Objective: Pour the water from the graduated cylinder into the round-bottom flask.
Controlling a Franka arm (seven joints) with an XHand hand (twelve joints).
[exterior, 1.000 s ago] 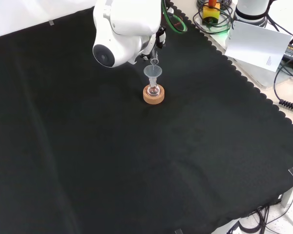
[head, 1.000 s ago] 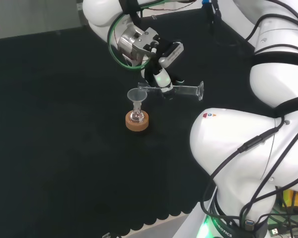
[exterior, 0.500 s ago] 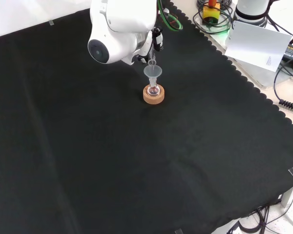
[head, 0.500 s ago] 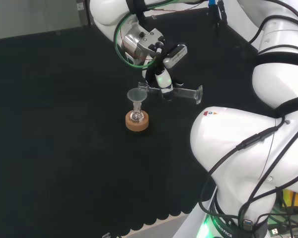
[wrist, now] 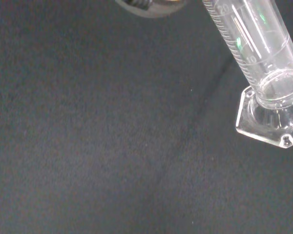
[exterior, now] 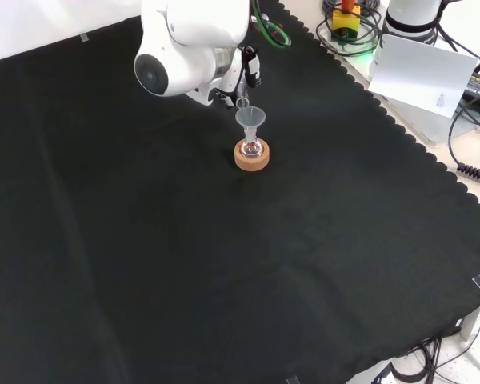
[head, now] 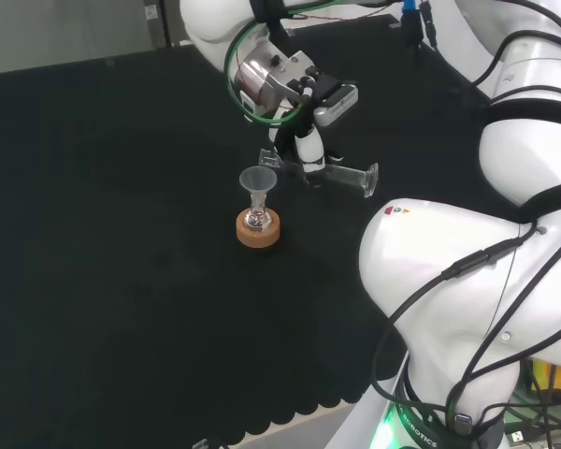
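black cloth (head: 122, 281) | upper mid head view: hand (head: 304, 145) curled round graduated cylinder (head: 341, 174), lying near-level, mouth by funnel (head: 258, 180) on round-bottom flask (head: 255, 221) | we judge glass light, slick, fragile; hold mid-barrel

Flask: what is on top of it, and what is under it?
A funnel sits in the flask's neck; a cork ring holds it from below. The ring hides the flask's bottom, and I cannot tell its contents.

Black cloth (exterior: 224, 264); white box (exterior: 424, 76) beside it.
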